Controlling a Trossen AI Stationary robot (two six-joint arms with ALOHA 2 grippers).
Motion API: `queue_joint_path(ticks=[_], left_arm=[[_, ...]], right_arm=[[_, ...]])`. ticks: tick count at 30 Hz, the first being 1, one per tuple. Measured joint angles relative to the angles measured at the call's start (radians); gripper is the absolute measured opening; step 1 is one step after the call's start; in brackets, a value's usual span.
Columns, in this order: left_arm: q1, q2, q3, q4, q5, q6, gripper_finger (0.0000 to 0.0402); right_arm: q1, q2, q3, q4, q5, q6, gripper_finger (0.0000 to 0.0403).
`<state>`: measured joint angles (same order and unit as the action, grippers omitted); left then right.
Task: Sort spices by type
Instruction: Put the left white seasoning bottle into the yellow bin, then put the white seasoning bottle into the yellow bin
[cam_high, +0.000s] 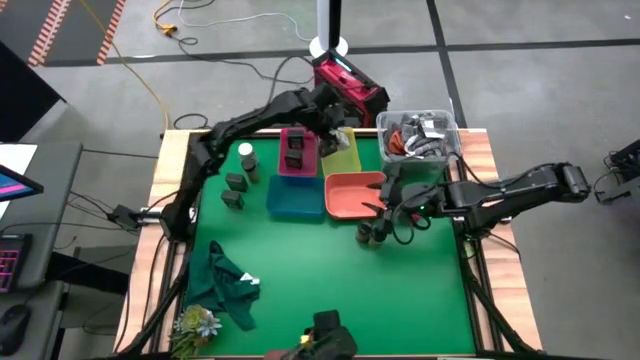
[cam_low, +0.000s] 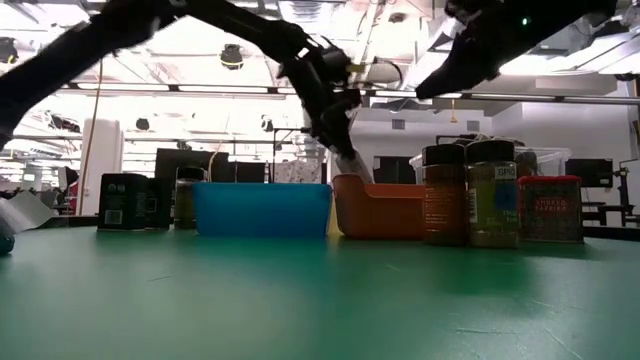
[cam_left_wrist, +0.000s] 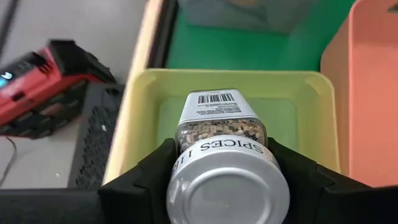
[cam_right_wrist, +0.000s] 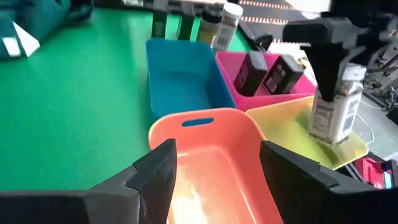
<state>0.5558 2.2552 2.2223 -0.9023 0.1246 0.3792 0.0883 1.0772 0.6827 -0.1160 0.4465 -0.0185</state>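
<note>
From the high view, your left gripper (cam_high: 338, 137) is over the yellow-green tray (cam_high: 343, 153) at the far side of the table, while the right gripper (cam_high: 388, 205) waits just beside the orange tray (cam_high: 352, 194). Two dark boxy tins (cam_high: 295, 148) already sit in the pink tray (cam_high: 297, 160), and the blue tray (cam_high: 295, 198) looks empty. In the low view two dark round jars (cam_low: 468, 193) and a magenta-red cube (cam_low: 549, 209) stand near the orange tray – not sorted yet. The left wrist view is the one to trust: the fingers (cam_left_wrist: 149, 174) are pinching a white-topped spice jar (cam_left_wrist: 222, 155) tilted over the yellow-green tray, which has nothing else in it. I'd lower it until the base is close to the tray floor, keep it centred away from the walls, then let go – dropping from here probably tips it. The right wrist view shows that gripper's fingers (cam_right_wrist: 158, 171) spread wide over the empty orange tray, with the held jar hanging above the yellow-green one.
</note>
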Motion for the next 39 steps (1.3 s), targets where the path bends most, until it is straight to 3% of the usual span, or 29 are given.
queue_joint_path(ticks=[4,21,31,39], left_arm=[[-0.005,0.097,0.138,-0.095,-0.007,0.003,0.0201],[-0.045,0.117,0.108,-0.202,-0.051,0.114,0.0205],[-0.055,0.116,0.109,-0.205,-0.051,0.109,0.0255],[-0.066,0.057,0.129,-0.179,-0.091,0.142,0.026]], right_arm=[[0.0,0.027,0.0,-0.005,0.0,0.001,0.026],[-0.005,0.016,0.0,0.002,0.0,0.012,0.026],[-0.003,0.016,0.0,0.008,0.0,0.012,0.026],[-0.003,0.016,0.0,0.017,0.0,0.018,0.026]])
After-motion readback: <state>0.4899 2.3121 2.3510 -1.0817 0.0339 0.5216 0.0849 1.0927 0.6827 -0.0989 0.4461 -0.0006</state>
